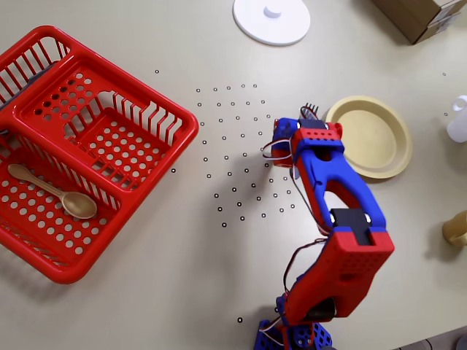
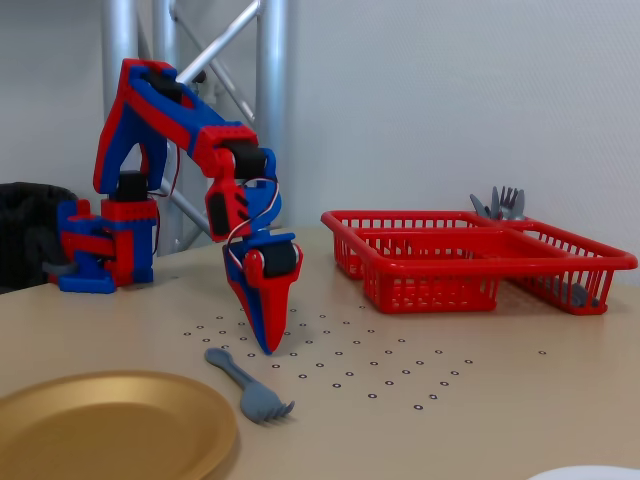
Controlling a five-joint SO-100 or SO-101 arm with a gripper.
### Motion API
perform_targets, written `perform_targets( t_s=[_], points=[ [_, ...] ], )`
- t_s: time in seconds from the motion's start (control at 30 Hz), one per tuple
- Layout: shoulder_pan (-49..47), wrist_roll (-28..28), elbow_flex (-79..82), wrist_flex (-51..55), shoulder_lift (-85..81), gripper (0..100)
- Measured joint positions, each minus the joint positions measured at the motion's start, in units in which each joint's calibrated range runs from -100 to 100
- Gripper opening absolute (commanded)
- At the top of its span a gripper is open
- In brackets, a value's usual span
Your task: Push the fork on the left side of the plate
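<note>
My gripper (image 2: 268,345), fingers pressed together, touches the table (image 2: 450,420) just beside the fork (image 2: 250,386), which lies near the plate's (image 2: 110,425) rim.

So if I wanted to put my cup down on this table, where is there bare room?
In the overhead view, bare tabletop lies between the red basket and the arm's base, and between the basket and the white disc. It is crowded where the gripper, fork and plate meet.

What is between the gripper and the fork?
Nothing but bare table. In the fixed view the gripper tip points down just beside the fork handle, with only a small gap.
</note>
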Motion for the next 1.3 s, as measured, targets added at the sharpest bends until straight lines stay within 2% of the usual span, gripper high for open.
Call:
perform_targets(
  t_s=[0.87,1.3],
  points=[
    [8.0,7.6,-0.3,0.0,0.7,0],
    [10.5,9.6,-7.5,0.0,5.5,0]
  ],
)
